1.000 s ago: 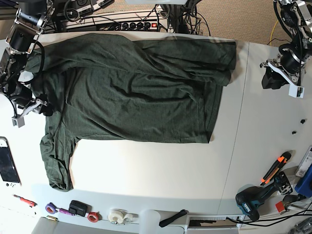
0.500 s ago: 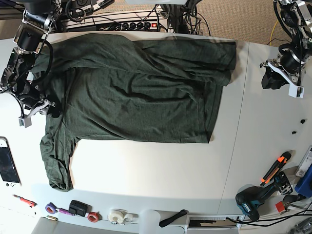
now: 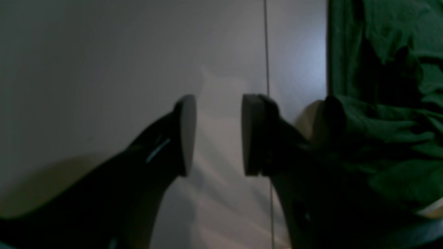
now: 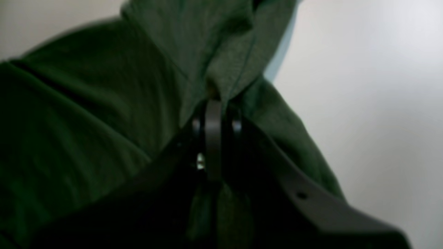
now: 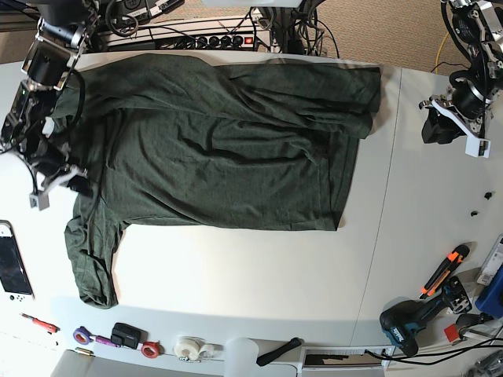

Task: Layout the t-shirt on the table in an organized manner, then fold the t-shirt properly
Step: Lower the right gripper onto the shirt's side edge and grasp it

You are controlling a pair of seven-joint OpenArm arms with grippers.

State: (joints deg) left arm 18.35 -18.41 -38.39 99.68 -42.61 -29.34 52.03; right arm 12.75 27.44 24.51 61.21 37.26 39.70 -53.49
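Both arms are black with silvery-white brackets near the wrists. The left pincer (image 3: pixel 216 135) has dark fingers with flat, dark pads (image 3: pixel 251 135). The right pincer (image 4: pixel 213 138) is black, one small screw on its housing.

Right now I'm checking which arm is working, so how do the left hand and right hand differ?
The right hand is shut on a fold of the t-shirt; the left hand stands open and holds nothing. The right hand is at the shirt's sleeve end; the left hand hangs over bare table, clear of the shirt's other end. Both have dark fingers.
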